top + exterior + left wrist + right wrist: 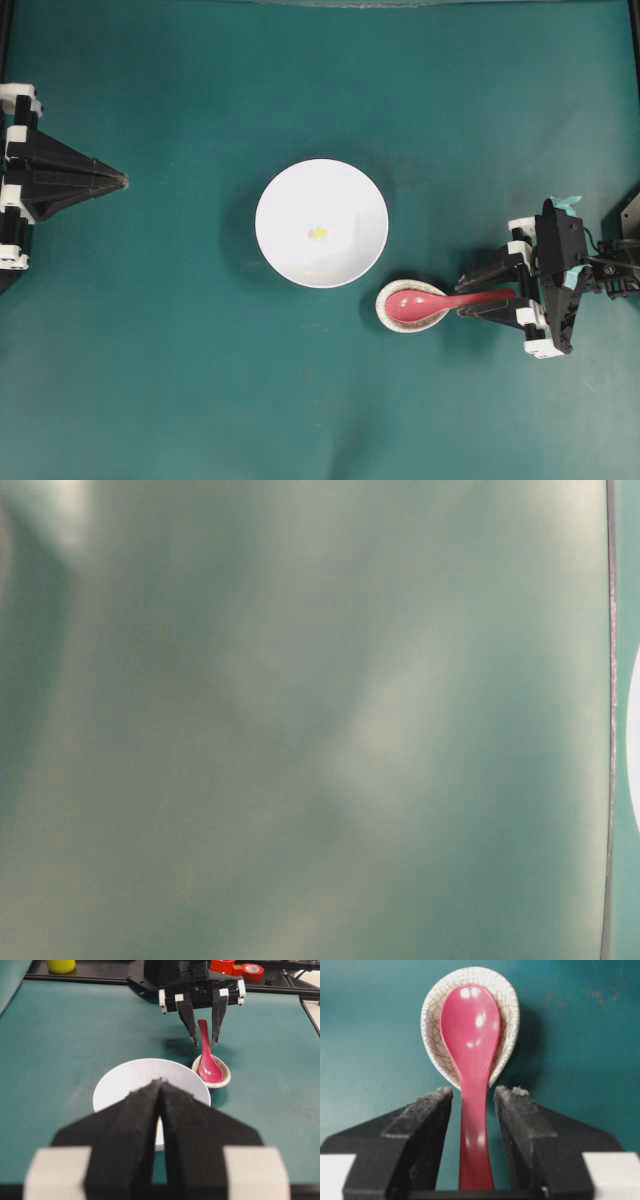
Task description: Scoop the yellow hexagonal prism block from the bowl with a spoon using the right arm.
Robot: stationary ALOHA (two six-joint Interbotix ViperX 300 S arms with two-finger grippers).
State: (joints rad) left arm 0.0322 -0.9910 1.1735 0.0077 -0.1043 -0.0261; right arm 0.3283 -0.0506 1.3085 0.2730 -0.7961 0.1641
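Observation:
The white bowl (321,190) stands mid-table with the tiny yellow hexagonal prism block (318,233) lying near its middle. Right of it, the pink-red spoon (430,302) rests with its scoop in a small speckled dish (385,312) and its handle pointing right. My right gripper (492,296) is open around that handle. In the right wrist view the spoon (470,1035) runs between the fingers of the right gripper (472,1095) with a gap on each side. My left gripper (122,180) sits shut and empty at the far left, and the left gripper (160,1082) points at the bowl (125,1082).
The speckled dish (432,1035) almost touches the bowl's lower right rim. A yellow cup (60,965) and red tape rolls (252,970) lie beyond the table's far edge in the left wrist view. The table-level view is mostly a teal blur.

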